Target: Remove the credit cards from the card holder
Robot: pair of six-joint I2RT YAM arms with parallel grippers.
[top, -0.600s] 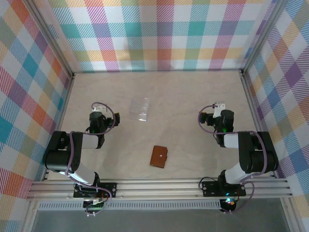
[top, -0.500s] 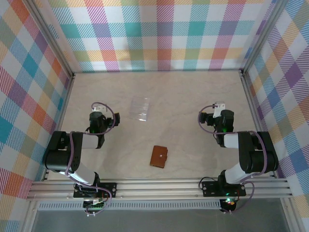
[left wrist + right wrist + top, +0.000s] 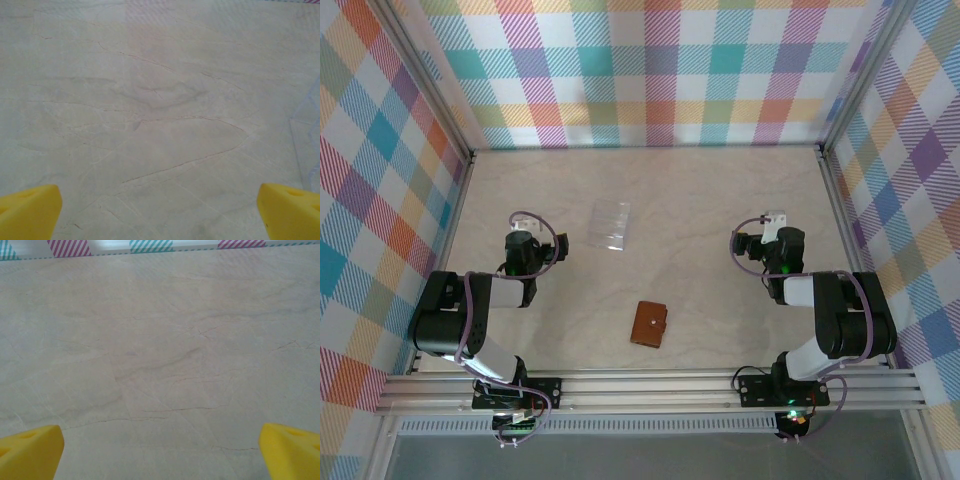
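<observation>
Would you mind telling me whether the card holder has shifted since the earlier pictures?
No. The card holder lies at the same spot just beyond the front rail, unchanged in angle.

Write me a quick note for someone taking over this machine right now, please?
Left tool: open, empty, over the table.
Right tool: open, empty.
Card holder: closed, flat on the table between the arms, near their bases; neither tool touches it.
Done: nothing yet.
To do: open the holder, pull out the credit cards.
</observation>
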